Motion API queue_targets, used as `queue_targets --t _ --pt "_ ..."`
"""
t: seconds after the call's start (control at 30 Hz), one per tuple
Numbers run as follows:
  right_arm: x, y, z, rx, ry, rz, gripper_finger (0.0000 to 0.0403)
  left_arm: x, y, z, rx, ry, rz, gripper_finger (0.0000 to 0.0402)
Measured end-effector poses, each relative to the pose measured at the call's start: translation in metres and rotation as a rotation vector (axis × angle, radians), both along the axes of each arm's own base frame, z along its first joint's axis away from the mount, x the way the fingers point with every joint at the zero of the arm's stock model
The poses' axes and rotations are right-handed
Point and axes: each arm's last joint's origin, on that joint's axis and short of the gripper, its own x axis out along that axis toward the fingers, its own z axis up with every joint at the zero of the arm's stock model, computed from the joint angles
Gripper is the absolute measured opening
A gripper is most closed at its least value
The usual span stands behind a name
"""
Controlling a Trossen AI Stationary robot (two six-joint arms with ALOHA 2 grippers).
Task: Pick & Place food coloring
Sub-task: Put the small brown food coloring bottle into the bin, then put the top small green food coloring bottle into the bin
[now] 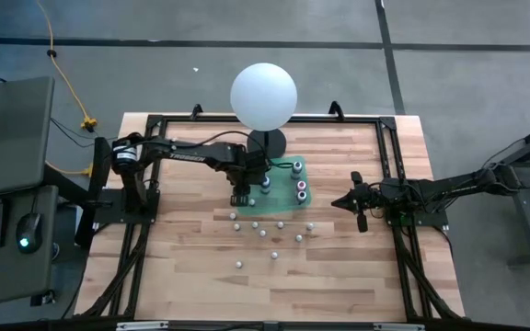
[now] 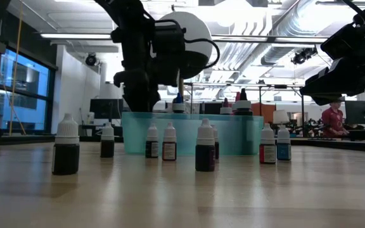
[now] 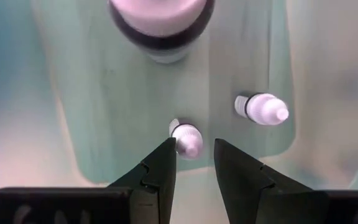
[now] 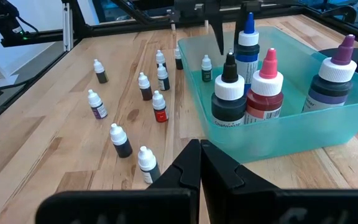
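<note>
Bottles of food coloring (image 2: 66,144) stand scattered on the wooden table (image 1: 191,276), nearest the front edge. Behind them sits a teal tray (image 4: 347,127) holding four larger bottles (image 4: 266,87). The left gripper (image 3: 194,163) hangs over the tray's near corner, its fingers (image 3: 163,168) spread, with a small white-capped bottle (image 3: 186,138) just beyond the tips. The right gripper (image 4: 201,163) waits at the table's right side, its fingers pressed together. A white ball (image 1: 263,95) stands behind the tray.

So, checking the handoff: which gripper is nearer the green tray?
Left. The left gripper hangs over the green tray; the right gripper waits beside it.
</note>
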Motion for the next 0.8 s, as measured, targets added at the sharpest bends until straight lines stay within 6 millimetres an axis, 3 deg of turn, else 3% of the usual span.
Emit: queue_targets --t 0.5,0.67,0.8 --pt "0.000 0.000 0.000 0.000 0.000 0.000 0.0000 -0.009 0.000 0.026 0.070 -0.059 0.013 0.0106" --pt "0.000 0.000 0.000 0.000 0.002 0.000 0.0000 -0.021 -0.001 0.047 0.088 -0.092 0.069 0.0106" --pt "0.000 0.000 0.000 0.000 0.001 0.000 0.0000 -0.038 -0.005 0.076 0.062 -0.164 0.177 0.0106"
